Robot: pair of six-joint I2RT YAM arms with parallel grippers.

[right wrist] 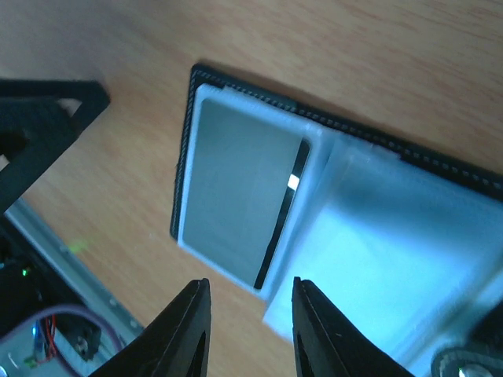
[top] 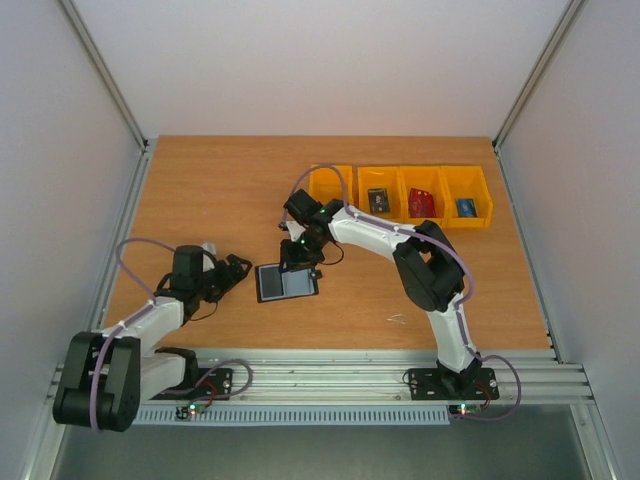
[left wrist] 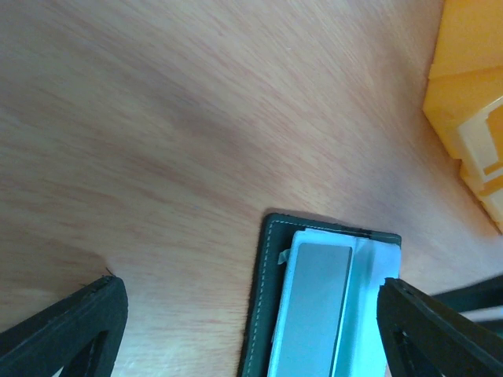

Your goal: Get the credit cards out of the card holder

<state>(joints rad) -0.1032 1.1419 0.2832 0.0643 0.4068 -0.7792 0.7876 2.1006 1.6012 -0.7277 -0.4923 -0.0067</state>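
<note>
Across the whole scene, a wooden table (top: 200,200). Along its far edge, a row of yellow bins (top: 440,172), three of them each with some other item inside: a dark one (top: 378,200), a red one (top: 422,203), a blue one (top: 466,207). Near the table's middle, well apart from the bins, the card holder (top: 287,283), lying open and flat, pale inner faces up.

Just to its left, low over the wood, the left gripper (left wrist: 250,283): jaws spread wide, touching nothing. Above the holder's far side, the right gripper (right wrist: 251,298): fingers (right wrist: 192,330) a narrow gap apart, pinching nothing, clear of the pockets.

In the pocket on the side toward the left gripper, seemingly a grey card (right wrist: 236,188), a dark strip along its inner edge; hard to tell card from lining for sure.

Looks like the first extraction, with most of the job still to do. Calls next for lowering the right fingers onto that exposed edge, nipping it thinly and sliding it out along the pocket; probably also for pinning the holder with the left gripper against dragging.
</note>
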